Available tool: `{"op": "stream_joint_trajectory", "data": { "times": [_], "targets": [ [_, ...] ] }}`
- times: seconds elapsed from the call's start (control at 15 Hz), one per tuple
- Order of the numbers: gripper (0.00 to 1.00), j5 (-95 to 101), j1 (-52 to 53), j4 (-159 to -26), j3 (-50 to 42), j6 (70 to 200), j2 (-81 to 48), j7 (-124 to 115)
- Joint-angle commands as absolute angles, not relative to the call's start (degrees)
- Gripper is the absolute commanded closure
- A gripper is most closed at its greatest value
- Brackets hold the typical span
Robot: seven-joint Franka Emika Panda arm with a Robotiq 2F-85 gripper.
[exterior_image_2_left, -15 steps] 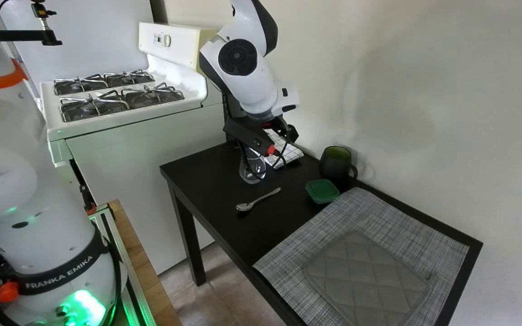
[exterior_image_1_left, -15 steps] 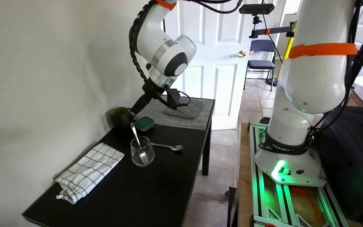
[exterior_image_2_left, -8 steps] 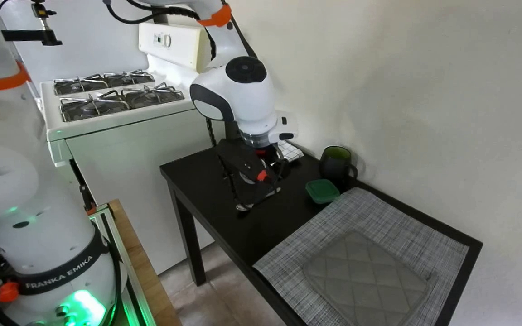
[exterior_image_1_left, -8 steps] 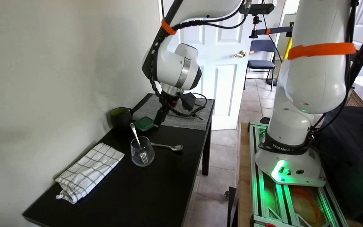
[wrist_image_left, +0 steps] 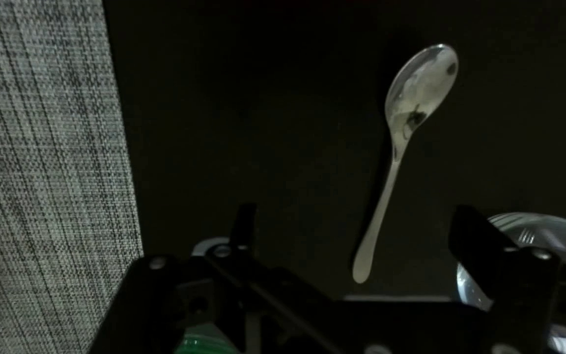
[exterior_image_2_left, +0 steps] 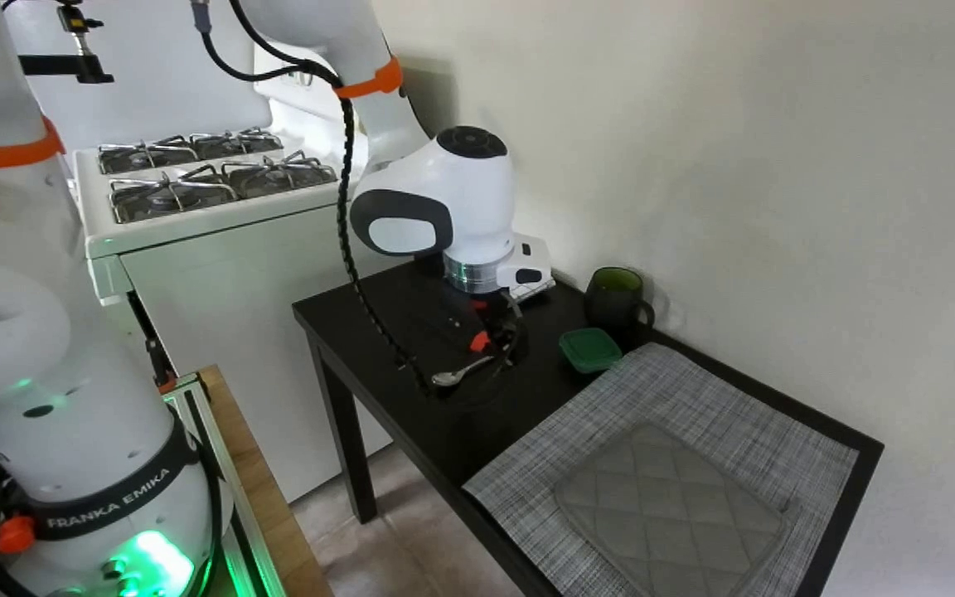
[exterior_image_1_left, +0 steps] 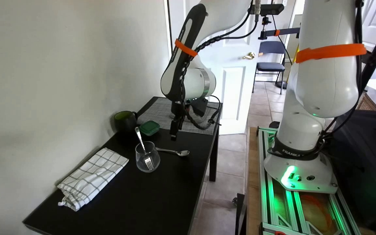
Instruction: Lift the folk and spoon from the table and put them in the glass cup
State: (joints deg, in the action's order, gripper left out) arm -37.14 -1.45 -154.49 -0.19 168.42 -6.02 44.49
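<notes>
The spoon point(exterior_image_1_left: 183, 153) lies flat on the black table, its bowl toward the table's open side; its bowl also shows in an exterior view point(exterior_image_2_left: 446, 379). The fork point(exterior_image_1_left: 139, 135) stands tilted in the glass cup point(exterior_image_1_left: 156, 158), tines down, handle sticking out above the rim. My gripper point(exterior_image_1_left: 174, 136) points down above the table near the spoon. In the wrist view my gripper point(wrist_image_left: 355, 209) is open and empty, with the spoon's handle point(wrist_image_left: 379, 216) between its spread fingers, lower down on the table. The glass cup point(wrist_image_left: 548, 236) is partly hidden behind the right finger.
A green-lidded box point(exterior_image_1_left: 149, 128) and a dark green mug point(exterior_image_1_left: 125, 121) stand near the wall. A grey placemat point(exterior_image_2_left: 693, 398) with a quilted pad point(exterior_image_2_left: 668, 514) covers one table end. A checked cloth point(exterior_image_1_left: 93, 178) lies beyond the glass cup.
My gripper has moved away from the wall side and lowered toward the spoon, turning from slanted to nearly upright. The spoon, fork and glass cup have not moved.
</notes>
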Motion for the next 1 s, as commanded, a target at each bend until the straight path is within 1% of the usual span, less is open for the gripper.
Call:
{"op": "stream_joint_trajectory", "data": {
  "times": [0.0,0.33,0.4,0.93],
  "targets": [
    [0.00,-25.4,0.3,-153.2,-3.2,165.0,-5.4,34.5],
    [0.00,-18.0,0.9,-149.9,-2.7,161.6,-6.5,28.4],
    [0.00,-15.2,-1.1,-149.5,-0.8,160.8,-6.7,26.0],
    [0.00,1.1,0.1,-147.7,-1.9,160.1,-10.3,11.4]
  ]
}}
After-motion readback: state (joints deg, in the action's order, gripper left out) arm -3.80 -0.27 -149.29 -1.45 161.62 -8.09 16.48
